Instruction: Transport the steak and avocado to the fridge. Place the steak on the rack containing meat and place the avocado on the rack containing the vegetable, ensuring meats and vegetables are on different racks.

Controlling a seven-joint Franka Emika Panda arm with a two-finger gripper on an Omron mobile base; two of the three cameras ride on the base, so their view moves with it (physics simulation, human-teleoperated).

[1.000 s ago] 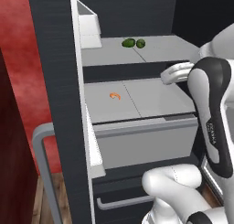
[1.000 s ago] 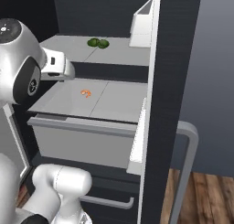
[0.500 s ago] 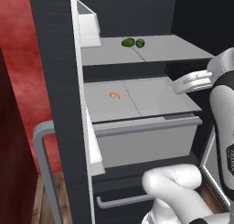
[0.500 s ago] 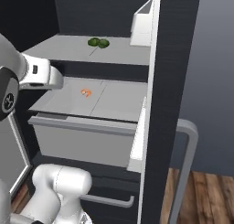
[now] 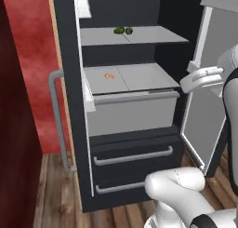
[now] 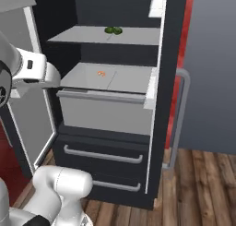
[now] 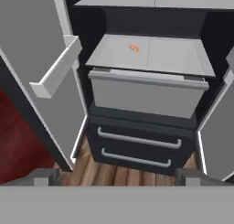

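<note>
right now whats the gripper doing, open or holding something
Gripper: open, jaws spread wide, holding nothing; it faces the open fridge from outside.

Three frontal views of fridge (image 5: 135,129)

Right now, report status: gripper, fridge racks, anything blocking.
Gripper open, holding nothing. Fridge open; meat on the lower rack, green vegetable on the upper rack. Nothing blocks the racks.
</note>
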